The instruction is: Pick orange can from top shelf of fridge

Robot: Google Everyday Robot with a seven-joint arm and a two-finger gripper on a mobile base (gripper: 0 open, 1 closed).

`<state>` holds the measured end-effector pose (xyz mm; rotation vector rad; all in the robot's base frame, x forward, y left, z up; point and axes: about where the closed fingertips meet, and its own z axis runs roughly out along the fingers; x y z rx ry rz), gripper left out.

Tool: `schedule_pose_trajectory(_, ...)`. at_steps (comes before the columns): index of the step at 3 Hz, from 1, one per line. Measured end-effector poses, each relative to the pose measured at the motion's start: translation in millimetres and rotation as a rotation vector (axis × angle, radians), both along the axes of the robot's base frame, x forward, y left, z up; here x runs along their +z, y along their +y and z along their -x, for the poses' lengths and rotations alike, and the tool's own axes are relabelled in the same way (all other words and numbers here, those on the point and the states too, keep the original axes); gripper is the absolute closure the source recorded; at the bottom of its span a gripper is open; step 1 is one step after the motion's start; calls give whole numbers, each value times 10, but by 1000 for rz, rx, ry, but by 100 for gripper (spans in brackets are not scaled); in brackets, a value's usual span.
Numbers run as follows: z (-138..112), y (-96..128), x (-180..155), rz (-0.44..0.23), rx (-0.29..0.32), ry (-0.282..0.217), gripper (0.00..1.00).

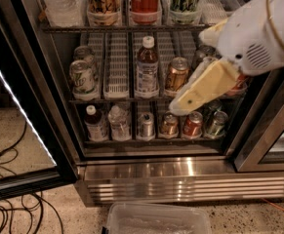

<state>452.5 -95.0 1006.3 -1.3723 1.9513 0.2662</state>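
Gripper [181, 106] at fridge [180, 177]; orange can [104, 1] upright

Speckled beige floor [80, 219], black cables [10, 211] looped at left — clear plastic bin [156, 221] at bottom edge

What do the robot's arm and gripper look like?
The arm is a bulky, rounded white shell with a patch of small vent holes. The gripper, in front of the fridge, is pale yellow and paddle-shaped, with a dark dot.

Fridge [180, 179] open (gripper [181, 105] before middle rack [117, 100])
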Motion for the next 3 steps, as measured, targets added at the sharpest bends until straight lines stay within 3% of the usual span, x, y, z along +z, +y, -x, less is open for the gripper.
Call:
schedule_pose_trajectory(2,508,1230,-315,-200,53,-49,0)
schedule_pose_trajectory(3,507,1321,-293,-234,41,-52,0)
